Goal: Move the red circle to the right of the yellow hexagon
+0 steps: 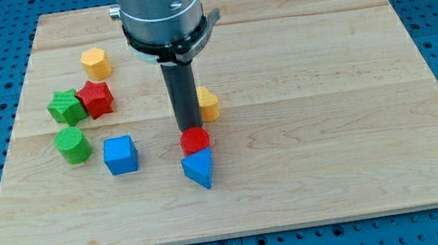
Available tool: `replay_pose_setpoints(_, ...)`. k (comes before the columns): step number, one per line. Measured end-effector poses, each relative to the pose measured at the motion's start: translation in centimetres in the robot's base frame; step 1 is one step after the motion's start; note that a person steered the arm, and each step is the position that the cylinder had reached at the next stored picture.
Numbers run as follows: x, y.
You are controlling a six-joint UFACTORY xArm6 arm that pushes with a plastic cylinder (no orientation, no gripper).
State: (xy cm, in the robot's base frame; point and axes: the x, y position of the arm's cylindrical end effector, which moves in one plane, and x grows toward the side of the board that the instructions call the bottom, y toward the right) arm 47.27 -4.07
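The red circle [195,140] lies on the wooden board [331,124] near the middle, touching the blue triangle [199,169] just below it. My tip [187,130] stands right at the red circle's top-left edge, touching or nearly so. The yellow hexagon [95,62] sits far off at the view's upper left.
A yellow block [209,103] is partly hidden behind the rod on its right. A green star [66,107] and a red star [96,98] touch at the left. A green cylinder [73,145] and a blue cube [120,154] lie below them.
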Motion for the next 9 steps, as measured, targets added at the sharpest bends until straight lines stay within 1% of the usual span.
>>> replay_pose_setpoints(2, -2.9, 1.6)
replay_pose_setpoints(3, -2.7, 3.6)
replay_pose_setpoints(4, -2.7, 0.6)
replay_pose_setpoints(5, -2.0, -5.0)
replay_pose_setpoints(6, 3.2, -4.2)
replay_pose_setpoints(7, 5.2, -1.6)
replay_pose_setpoints(8, 4.2, 2.5)
replay_pose_setpoints(9, 2.1, 6.7)
